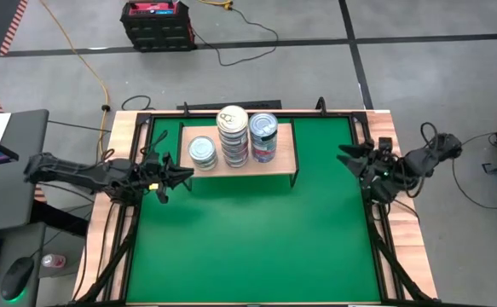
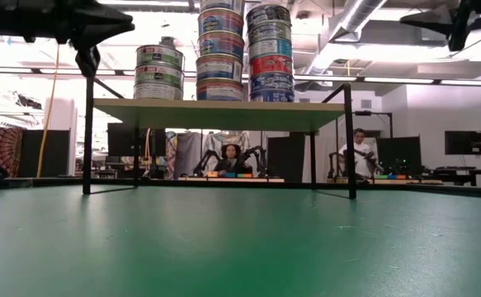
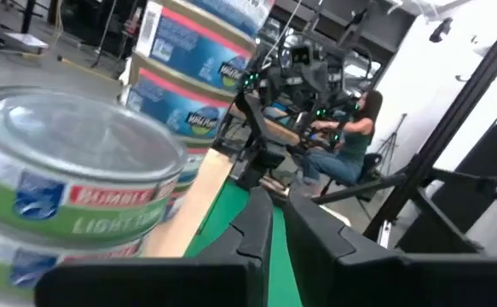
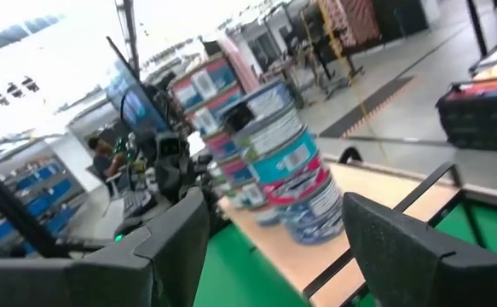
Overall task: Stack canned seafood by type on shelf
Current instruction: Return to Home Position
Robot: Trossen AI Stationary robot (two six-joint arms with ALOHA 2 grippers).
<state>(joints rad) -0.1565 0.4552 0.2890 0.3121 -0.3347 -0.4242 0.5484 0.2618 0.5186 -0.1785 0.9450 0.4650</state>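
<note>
The light-wood shelf [image 1: 286, 153] stands on black legs near the table's far edge. It carries three stacks of canned seafood: a short one with silver lids and green labels [image 1: 202, 152], a tall middle one with a cream lid [image 1: 233, 128], and a tall blue-labelled one [image 1: 263, 132]. In the low view the stacks [image 2: 220, 49] rest on the shelf board [image 2: 215, 114]. My left gripper [image 1: 180, 176] is shut and hovers just left of the short stack [image 3: 69, 196], touching nothing. My right gripper [image 1: 348, 159] is open at the table's right edge, facing the stacks [image 4: 291, 170] from a distance.
The green table top [image 1: 248, 239] stretches bare in front of the shelf, framed by a wooden border [image 1: 124, 136] and black rails. People sit at other stations [image 2: 357, 157] in the room behind. A black crate [image 1: 156, 24] and cables lie on the floor beyond the far edge.
</note>
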